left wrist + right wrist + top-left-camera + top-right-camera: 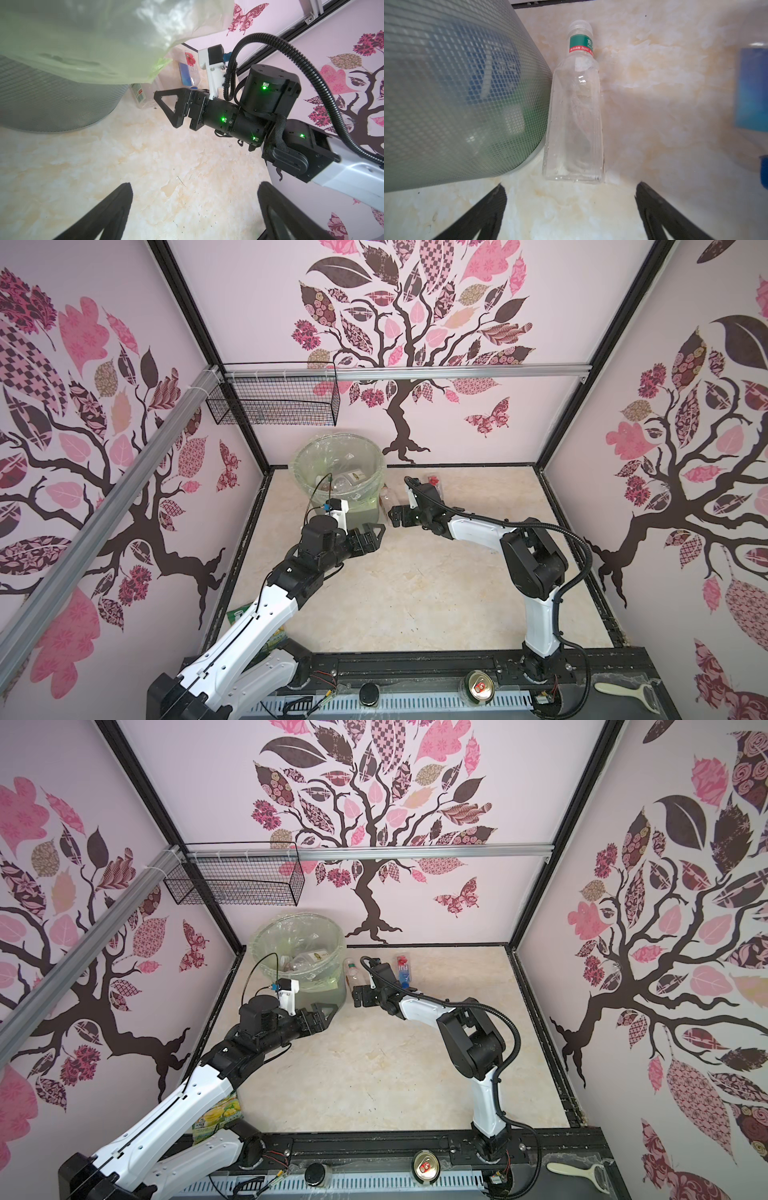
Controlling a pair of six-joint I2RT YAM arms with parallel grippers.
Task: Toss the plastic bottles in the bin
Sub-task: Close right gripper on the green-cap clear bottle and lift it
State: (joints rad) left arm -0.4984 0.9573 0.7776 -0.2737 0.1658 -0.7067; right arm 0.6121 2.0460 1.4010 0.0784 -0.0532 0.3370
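The bin (pixel 365 512) was a round, pale grey-green translucent bucket with a fine grid texture on its wall. It was lined with a crinkly clear bag (pixel 83 41) folded over the rim. It sat at the back of the table, upper middle-left in both top views. A few clear bottles (pixel 347 481) lay inside, too jumbled for me to count.

Two more lay out on the glossy, cream marble-look tabletop (pixel 395 593). One was a clear squarish bottle (pixel 575 116) with a green-and-red neck label, flat on its side just beside the bin's wall. The other was a blue-labelled bottle (pixel 403 969) with a red flower, further right, partly blocked by the right arm.

The right gripper (pixel 571 186) faced the clear one's base, jaws spread wide and empty. The left gripper (pixel 323 1016) hovered at the bin's front, also wide open with nothing in it.

Other stuff:
- One black wire basket (pixel 274 406) on the rail, upper left.
- One metal can (pixel 478 686), one white peeler (pixel 619 689) and one black round cap (pixel 368 693) along the bottom ledge.
- One yellow-green packet (pixel 216 1115) under the left arm.
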